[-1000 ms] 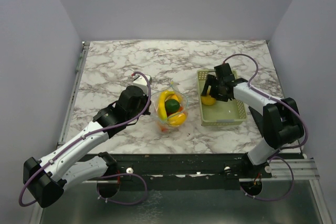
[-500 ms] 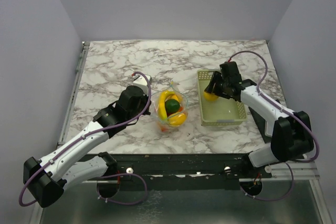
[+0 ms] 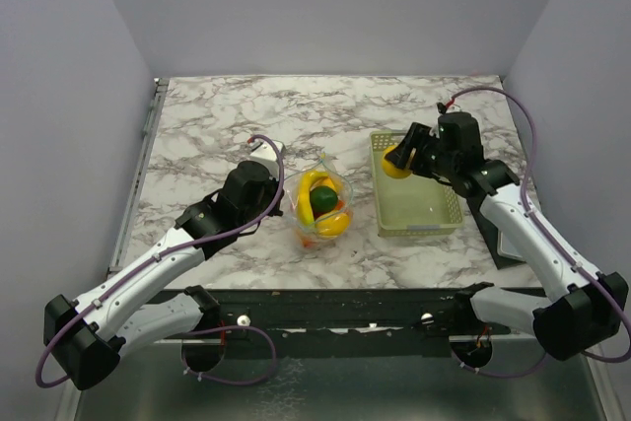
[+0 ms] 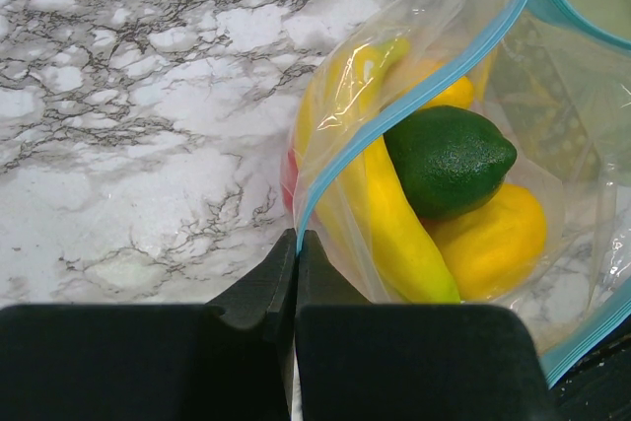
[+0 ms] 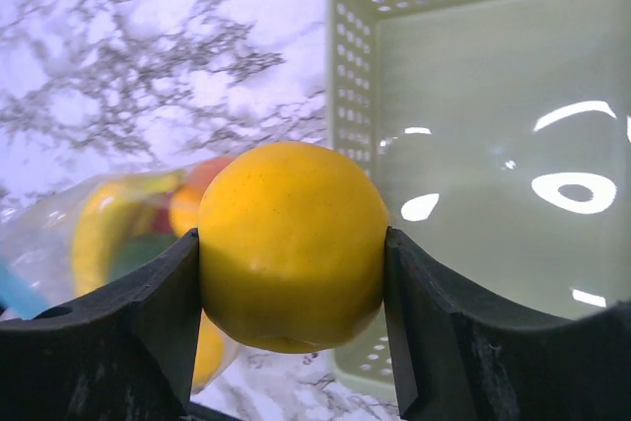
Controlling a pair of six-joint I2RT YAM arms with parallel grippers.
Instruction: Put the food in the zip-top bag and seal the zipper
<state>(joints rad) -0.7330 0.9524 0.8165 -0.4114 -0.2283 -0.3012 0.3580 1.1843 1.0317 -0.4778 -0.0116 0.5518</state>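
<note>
1. Left wrist view.
   - The left tool (image 4: 297, 245) is pressed together, pinching the zipper (image 4: 414, 98) at the mouth edge of the zip-top bag (image 4: 580, 236). The mouth gapes open.
   - Contents counted: one banana (image 4: 394, 229), one dark green piece (image 4: 449, 160), one yellow piece (image 4: 501, 244) and a sliver of one red piece (image 4: 288, 176). An orange-yellow patch behind the green piece may be a fifth; this cannot be confirmed.
   - Handling, judged: the film is thin, limp and crinkly. The zipper strip is the stiffer part, so take hold there.

2. Right wrist view.
   - The right tool (image 5: 292, 288) is part spread and clamps one yellow fruit (image 5: 291, 229) across its widest girth, one finger on each side.
   - Below lie one slotted basket (image 5: 340, 125) and, to its left, the filled bag.
   - Handling, judged: the fruit is likely hard, light, smooth plastic. A round body can roll out of flat fingers, so grip it at the middle.

3. Top external view.
   - The bag stands mid-worktop (image 3: 197, 115), toward the near edge. The basket is close by, toward the right edge.
   - The held fruit hangs over the basket's far left corner, apart from the bag.
   - Count: two arms, one bag, one basket.
</note>
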